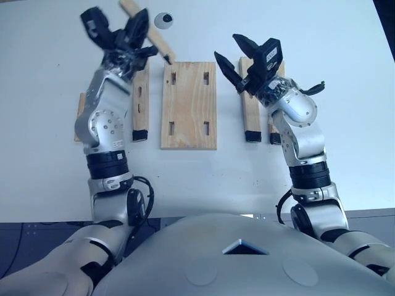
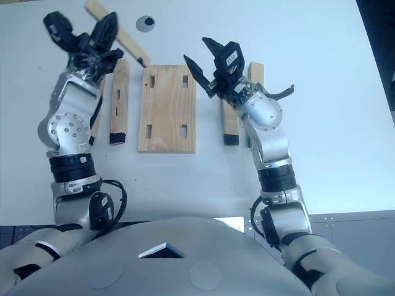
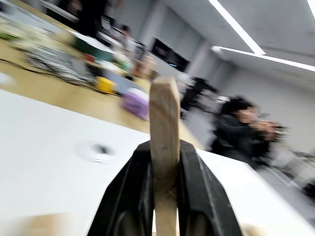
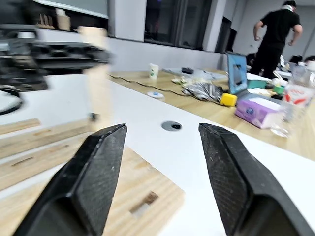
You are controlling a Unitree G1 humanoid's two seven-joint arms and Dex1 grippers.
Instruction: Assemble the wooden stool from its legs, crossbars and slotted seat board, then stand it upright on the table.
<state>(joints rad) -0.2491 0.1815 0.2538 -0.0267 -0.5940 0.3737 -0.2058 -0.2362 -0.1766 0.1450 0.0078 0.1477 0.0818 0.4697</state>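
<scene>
Clenched on a wooden leg (image 3: 164,103), the left claw (image 3: 165,147) holds it raised; the right claw (image 1: 229,49) hangs released to the right of the slotted seat board (image 1: 189,105) between them. Leg-fitting seems in hand: next, align its end with a slot.

You have bright, even light here. The white worktop (image 1: 321,37) is close to washed out beyond the far end of the seat board (image 1: 189,105), with no hard glare on the wood itself. Shadows are soft and short, lying close to the arms on either side of the board. Long ceiling light strips (image 3: 236,27) show in the left wrist view, where the room behind is smeared. The leg (image 3: 165,113) in the left gripper (image 3: 166,147) also looks blurred.
</scene>
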